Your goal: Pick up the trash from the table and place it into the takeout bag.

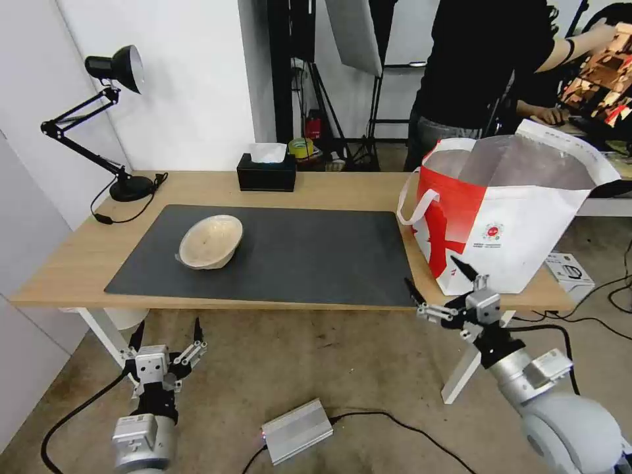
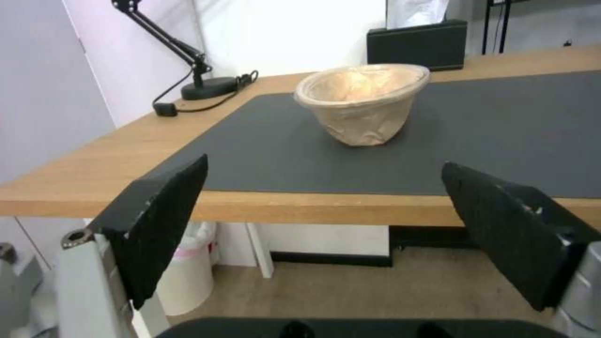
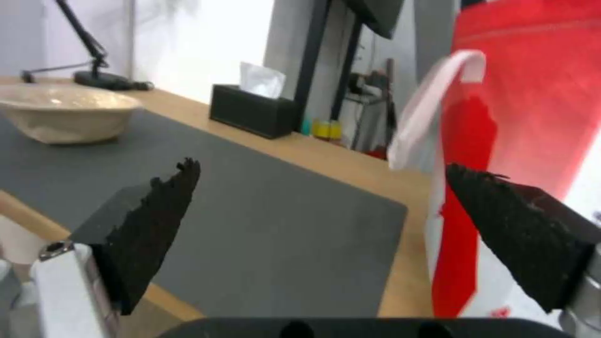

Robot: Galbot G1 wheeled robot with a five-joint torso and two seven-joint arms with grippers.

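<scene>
A beige shallow bowl (image 1: 210,241) (image 2: 363,104) (image 3: 65,111), the trash, rests tilted on the dark mat of the table (image 1: 66,263), left of centre. The red-and-white takeout bag (image 1: 507,210) (image 3: 520,117) stands open on the table's right end, foil lining showing. My left gripper (image 1: 168,332) (image 2: 326,197) is held open in front of the table's front edge, facing the bowl from a distance. My right gripper (image 1: 440,276) (image 3: 319,188) is open at the front edge, just before the bag's lower left corner, with nothing between its fingers.
A black tissue box (image 1: 266,172) sits at the table's back edge and a black desk lamp (image 1: 112,118) at the back left. A silver box with cables (image 1: 297,431) lies on the floor in front. A person stands behind the bag.
</scene>
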